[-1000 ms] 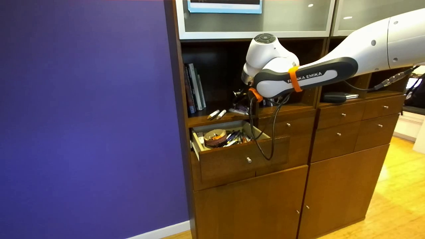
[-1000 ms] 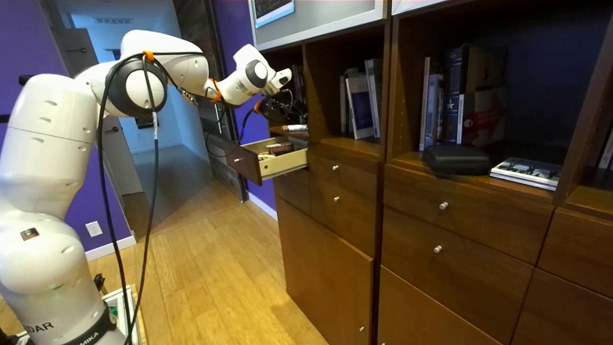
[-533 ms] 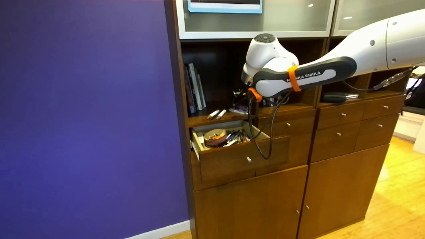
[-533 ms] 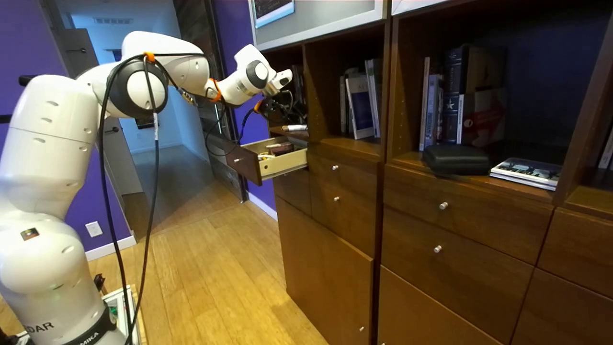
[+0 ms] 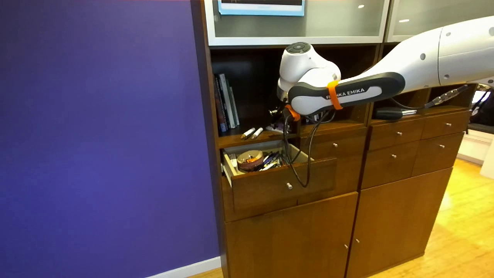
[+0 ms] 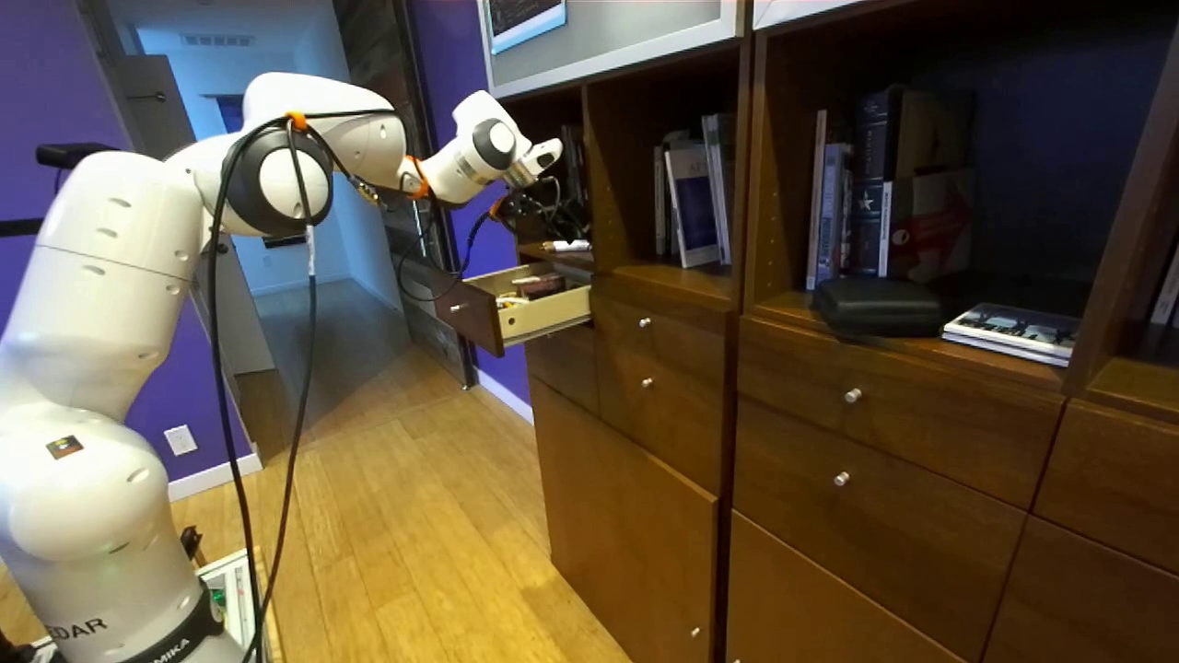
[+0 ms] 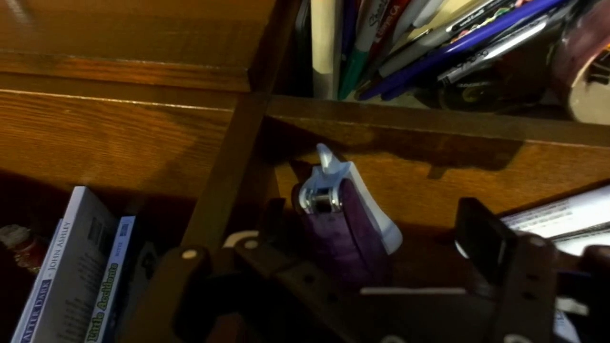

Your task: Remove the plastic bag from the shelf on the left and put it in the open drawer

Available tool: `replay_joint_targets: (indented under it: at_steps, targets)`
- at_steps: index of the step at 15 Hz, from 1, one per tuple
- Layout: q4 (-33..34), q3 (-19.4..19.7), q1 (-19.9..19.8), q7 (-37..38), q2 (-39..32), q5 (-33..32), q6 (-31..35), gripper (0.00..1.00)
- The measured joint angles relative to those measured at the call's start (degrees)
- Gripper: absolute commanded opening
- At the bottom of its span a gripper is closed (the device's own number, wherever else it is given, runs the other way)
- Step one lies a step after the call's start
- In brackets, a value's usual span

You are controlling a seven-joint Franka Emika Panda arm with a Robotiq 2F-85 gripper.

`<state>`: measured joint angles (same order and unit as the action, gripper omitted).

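Note:
No plastic bag is recognisable in the frames. A purple and white object with a metal roller (image 7: pixel 343 228) stands on the left shelf (image 5: pixel 235 139), close to the divider; it also shows small in an exterior view (image 5: pixel 285 126). My gripper (image 7: pixel 371 207) is open, with its fingers spread on either side of the object; the object sits nearer the left finger in the wrist view. Its lower part is dark and partly hidden. The gripper is inside the left compartment in both exterior views (image 5: pixel 274 115) (image 6: pixel 557 216). The open drawer (image 5: pixel 262 193) is below the shelf.
The drawer holds a round container (image 5: pixel 251 160) and several pens (image 7: pixel 476 43). Two white markers (image 5: pixel 252 133) lie on the shelf left of the object. Books (image 5: pixel 225 102) stand at the compartment's left side. The divider (image 7: pixel 224 176) separates it from more books (image 7: pixel 66 267).
The arm has moved a little down and to the left in an exterior view, with the gripper staying at about the same height at the purple object. The drawer and shelf things have not moved.

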<state>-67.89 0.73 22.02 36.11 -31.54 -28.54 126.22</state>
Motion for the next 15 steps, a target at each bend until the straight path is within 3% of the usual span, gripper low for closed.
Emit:
replay_joint_targets:
  at_steps: [4,9,14,15]
  targets:
    - [1.5,0.7,0.9,1.0,-0.2,-1.6,-3.3,0.45]
    - [5.4,1.2,1.6,1.3,-2.4,-3.7,-4.9,0.54]
    - [9.6,1.7,2.0,1.1,-5.5,-5.1,-4.9,0.50]
    - [10.1,1.9,2.0,1.0,-6.0,-5.3,-4.9,0.53]
